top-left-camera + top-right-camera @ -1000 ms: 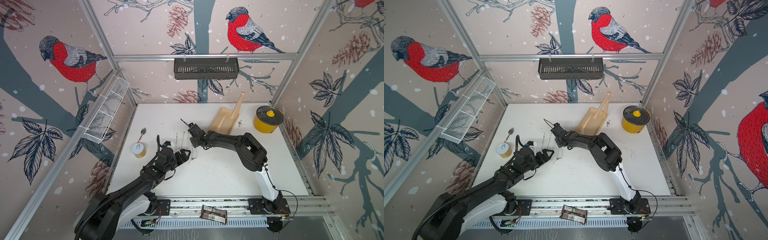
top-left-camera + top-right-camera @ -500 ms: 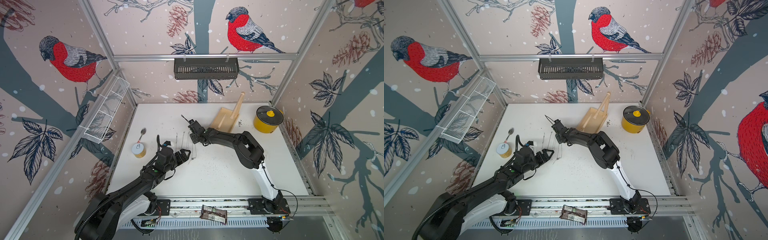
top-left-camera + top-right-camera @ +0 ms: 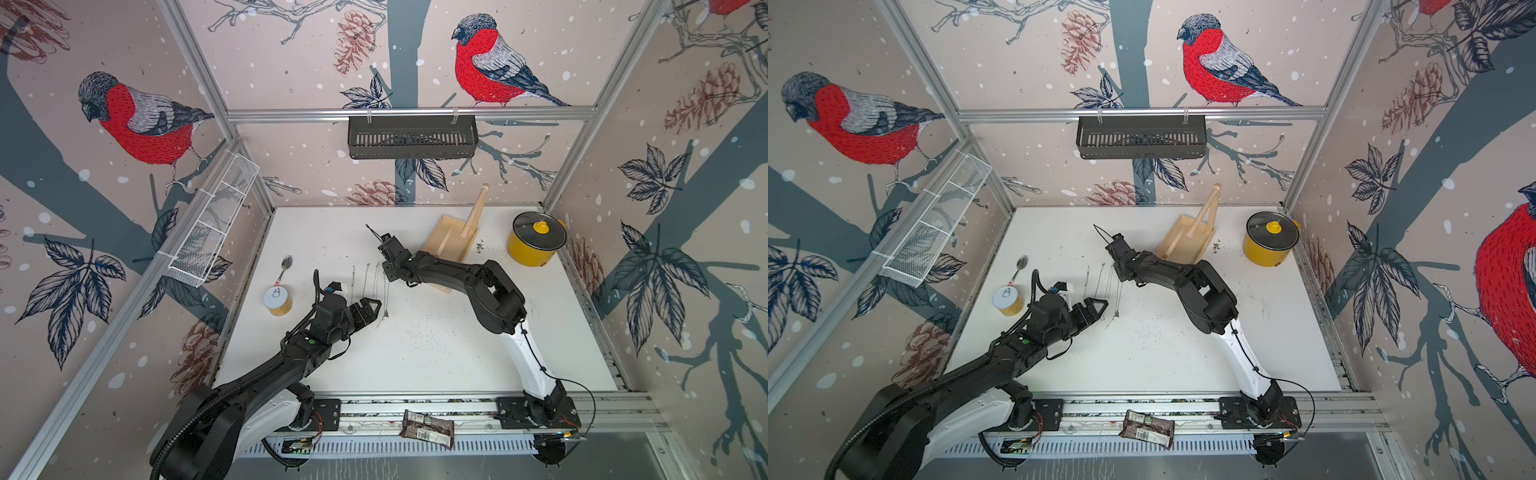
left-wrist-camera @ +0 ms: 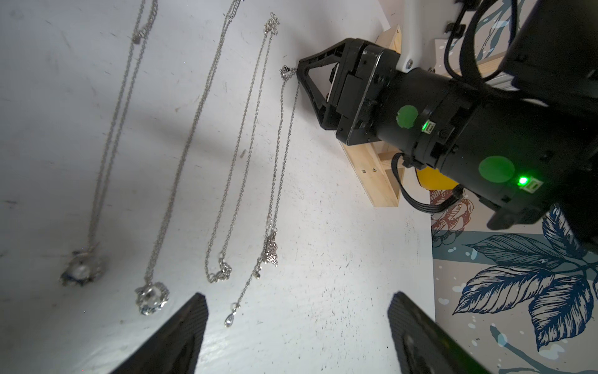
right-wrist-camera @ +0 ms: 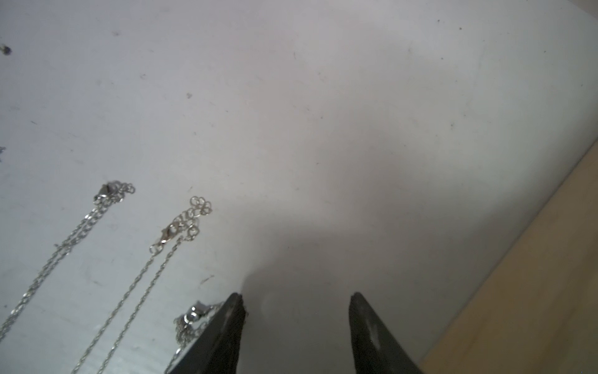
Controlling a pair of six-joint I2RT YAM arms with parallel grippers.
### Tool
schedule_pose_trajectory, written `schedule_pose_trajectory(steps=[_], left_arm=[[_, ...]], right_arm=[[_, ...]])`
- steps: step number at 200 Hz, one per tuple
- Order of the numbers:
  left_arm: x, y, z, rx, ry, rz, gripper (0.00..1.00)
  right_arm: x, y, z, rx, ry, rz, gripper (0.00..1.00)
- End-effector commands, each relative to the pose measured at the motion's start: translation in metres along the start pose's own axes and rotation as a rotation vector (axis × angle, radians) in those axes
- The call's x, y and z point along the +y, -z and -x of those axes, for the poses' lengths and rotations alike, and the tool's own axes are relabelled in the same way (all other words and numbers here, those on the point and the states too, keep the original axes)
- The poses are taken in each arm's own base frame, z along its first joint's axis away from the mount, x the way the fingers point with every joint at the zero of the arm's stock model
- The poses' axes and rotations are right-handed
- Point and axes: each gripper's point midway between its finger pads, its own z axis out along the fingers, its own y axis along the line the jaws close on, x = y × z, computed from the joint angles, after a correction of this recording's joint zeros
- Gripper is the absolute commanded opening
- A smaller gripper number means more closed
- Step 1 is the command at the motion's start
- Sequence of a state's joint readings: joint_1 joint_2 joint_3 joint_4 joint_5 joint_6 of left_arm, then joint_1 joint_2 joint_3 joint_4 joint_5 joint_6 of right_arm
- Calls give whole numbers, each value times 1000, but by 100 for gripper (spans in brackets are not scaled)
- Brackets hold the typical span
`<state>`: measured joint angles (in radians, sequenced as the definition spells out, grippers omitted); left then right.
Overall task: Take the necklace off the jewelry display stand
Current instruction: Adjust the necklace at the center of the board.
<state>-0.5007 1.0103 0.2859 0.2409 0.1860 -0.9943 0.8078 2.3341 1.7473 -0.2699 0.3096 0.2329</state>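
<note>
Necklaces lie in a row on the white surface, mid-frame. The rightmost necklace ends touching the right gripper, which stands half open with nothing between its fingers. The left gripper gapes wide and empty. The jewelry display stand sits at upper centre.

Right gripper found displaced slightly toward the far edge of the table over the last second; a lift off the surface cannot be separated from this shift in the top views; the forearm behind it was carried the same way.
</note>
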Motion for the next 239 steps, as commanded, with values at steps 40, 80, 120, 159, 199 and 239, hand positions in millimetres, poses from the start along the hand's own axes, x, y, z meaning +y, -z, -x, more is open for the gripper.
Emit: schedule_pose_trajectory(steps=[40,80,120,159,199,239], left_arm=[[-4,-1,3,-10,-10,-13,88],[-5,-2,3,-6,-9,-15,88],[-3,-2,2,-6,-6,-15,88],[-3,0,2,-8,-6,-17,88],[-2,0,1,-6,-6,-11,88],[-2,0,2,-8,-7,-11,88]], right_arm=[[-13,2,-23,88,24,-41,54],[-3,19,-8,45,22,24,55],[6,32,3,8,55,29,56],[5,17,-7,40,68,6,56],[5,10,-8,47,71,6,56],[4,2,-9,55,74,5,57]])
